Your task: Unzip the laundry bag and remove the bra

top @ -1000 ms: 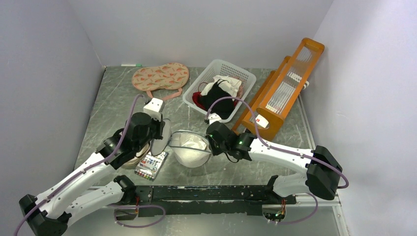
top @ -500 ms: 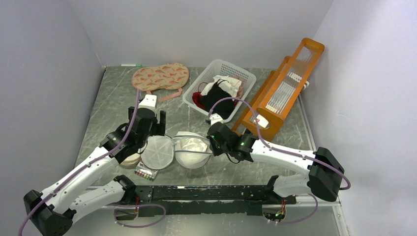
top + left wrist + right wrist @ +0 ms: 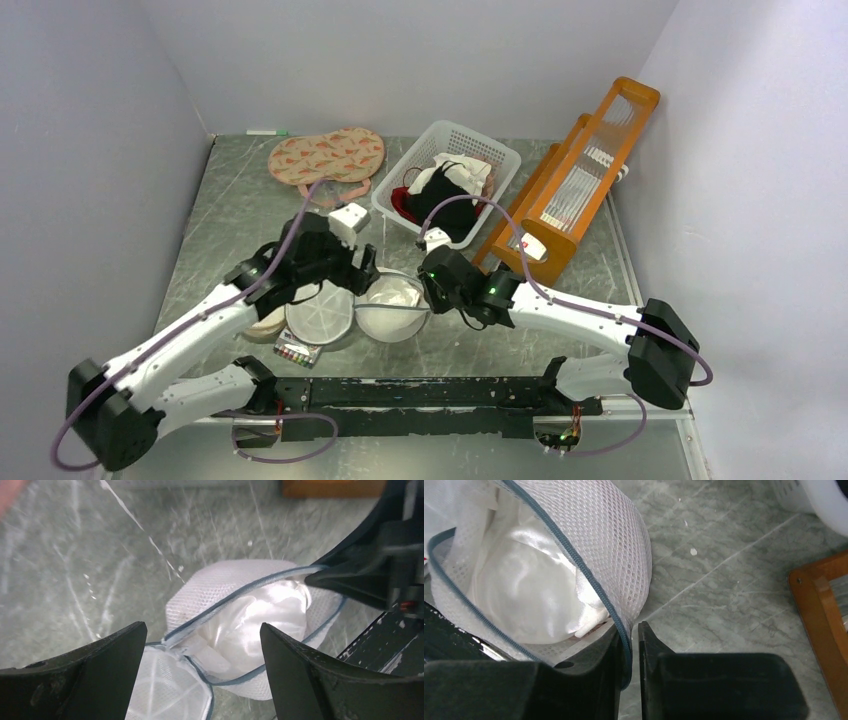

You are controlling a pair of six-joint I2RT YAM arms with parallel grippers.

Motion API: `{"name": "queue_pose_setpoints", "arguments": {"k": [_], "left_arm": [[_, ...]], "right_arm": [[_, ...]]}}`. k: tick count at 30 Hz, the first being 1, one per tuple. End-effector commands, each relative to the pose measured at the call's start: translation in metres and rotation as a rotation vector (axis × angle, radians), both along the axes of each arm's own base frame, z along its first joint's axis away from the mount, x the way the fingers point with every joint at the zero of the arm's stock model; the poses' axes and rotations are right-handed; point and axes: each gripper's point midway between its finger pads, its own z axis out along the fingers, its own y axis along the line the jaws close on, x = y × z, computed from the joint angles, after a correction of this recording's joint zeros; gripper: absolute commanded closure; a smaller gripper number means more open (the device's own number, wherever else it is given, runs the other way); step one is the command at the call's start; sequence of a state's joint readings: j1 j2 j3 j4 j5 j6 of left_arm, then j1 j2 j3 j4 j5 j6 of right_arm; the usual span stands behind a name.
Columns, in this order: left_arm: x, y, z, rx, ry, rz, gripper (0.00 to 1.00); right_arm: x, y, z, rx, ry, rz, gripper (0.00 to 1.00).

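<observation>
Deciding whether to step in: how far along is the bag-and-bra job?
Done: the laundry bag is unzipped and lies flopped open. In hand: the right gripper pinches the zipper rim while the open left gripper hovers over the opening. Left: the bra lies inside and needs pulling out.

**Two white arms, black joints**

The left arm (image 3: pixel 190 338) and right arm (image 3: pixel 575 312) wear white shells between black joint housings. A purple cable (image 3: pixel 298 218) loops along each. White camera blocks (image 3: pixel 349 217) sit at the wrists. Green lights (image 3: pixel 491 291) glow on the right arm. The left gripper (image 3: pixel 200 630) and right gripper (image 3: pixel 629 630) have matte black, wedge-shaped fingers (image 3: pixel 310 680).
</observation>
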State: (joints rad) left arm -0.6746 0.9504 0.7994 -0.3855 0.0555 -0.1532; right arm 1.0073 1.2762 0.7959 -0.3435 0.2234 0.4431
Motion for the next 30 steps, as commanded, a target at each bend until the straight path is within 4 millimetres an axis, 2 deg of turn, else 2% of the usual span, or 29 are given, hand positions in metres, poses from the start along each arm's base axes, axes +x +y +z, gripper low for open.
{"name": "queue_pose_setpoints", "arguments": {"k": [1,5,7,11,12,16,19,25,30], "left_arm": [[-0.003,-0.018,-0.035,0.064,0.143,-0.098,0.07],[-0.001,-0.013,-0.064,0.147,0.237,-0.067,0.11],[0.0,-0.014,-0.07,0.156,0.256,-0.075,0.13],[-0.004,-0.019,-0.071,0.145,0.268,-0.11,0.24],[-0.004,-0.018,-0.07,0.144,0.266,-0.108,0.31],[-0.001,-0.015,-0.061,0.15,0.232,-0.101,0.72],[-0.003,-0.017,-0.048,0.114,0.194,-0.113,0.9],[-0.007,-0.022,-0.019,0.026,0.104,-0.144,0.93],[-0.01,-0.024,-0.012,-0.001,0.088,-0.161,0.93]], "right_arm": [[0.008,0.01,0.018,0.02,-0.043,0.026,0.82],[0.008,0.013,0.024,0.034,-0.052,0.039,0.76],[0.008,0.014,0.026,0.038,-0.058,0.047,0.73],[0.009,0.017,0.025,0.042,-0.064,0.053,0.66],[0.009,0.017,0.025,0.036,-0.058,0.057,0.65],[0.007,0.018,0.026,0.037,-0.058,0.073,0.56],[0.01,0.016,0.038,0.028,-0.078,0.063,0.48],[0.011,0.015,0.075,0.066,-0.112,0.055,0.36],[-0.013,0.03,0.097,0.167,-0.087,0.12,0.33]]}}
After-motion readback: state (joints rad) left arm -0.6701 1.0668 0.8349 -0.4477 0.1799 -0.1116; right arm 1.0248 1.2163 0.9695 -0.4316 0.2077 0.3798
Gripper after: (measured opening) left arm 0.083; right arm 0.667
